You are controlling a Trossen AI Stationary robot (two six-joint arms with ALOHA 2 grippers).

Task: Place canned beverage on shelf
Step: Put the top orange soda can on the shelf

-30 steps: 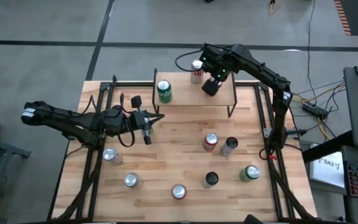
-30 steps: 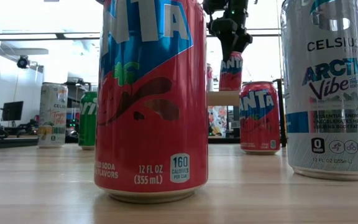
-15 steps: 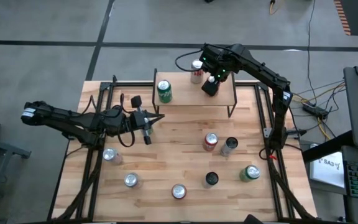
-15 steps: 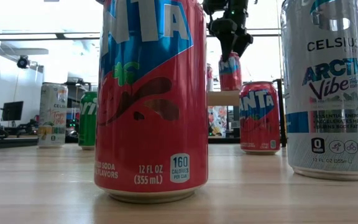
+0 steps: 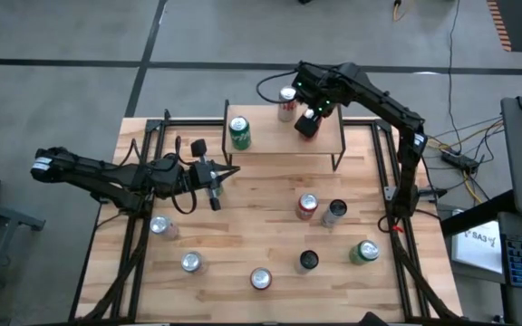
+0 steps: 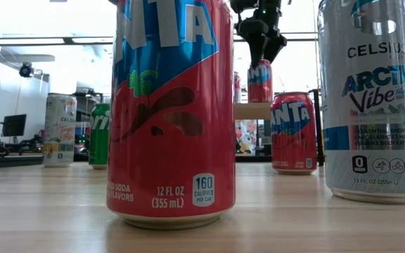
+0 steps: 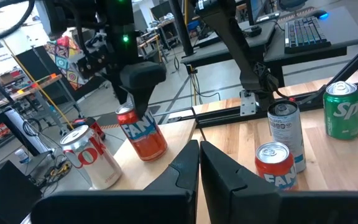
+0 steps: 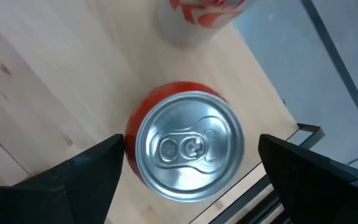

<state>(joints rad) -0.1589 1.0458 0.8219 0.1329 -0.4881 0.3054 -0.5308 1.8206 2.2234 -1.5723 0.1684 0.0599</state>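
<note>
Red can [image 8: 187,147] upright on shelf [image 5: 270,140].
Right gripper [image 5: 309,116] above it, fingers apart; left gripper [image 5: 214,195] closed, mid-table.

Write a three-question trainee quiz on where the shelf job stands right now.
1. True or false: the right claw is clamped on the red can.
2. How many cans stand on the shelf?
3. Which is shut: A) left claw B) right claw?

Key: 1. False; its fingers stand apart on either side of the can. 2. Three: green, red, and a silver-and-red one. 3. A.
</note>
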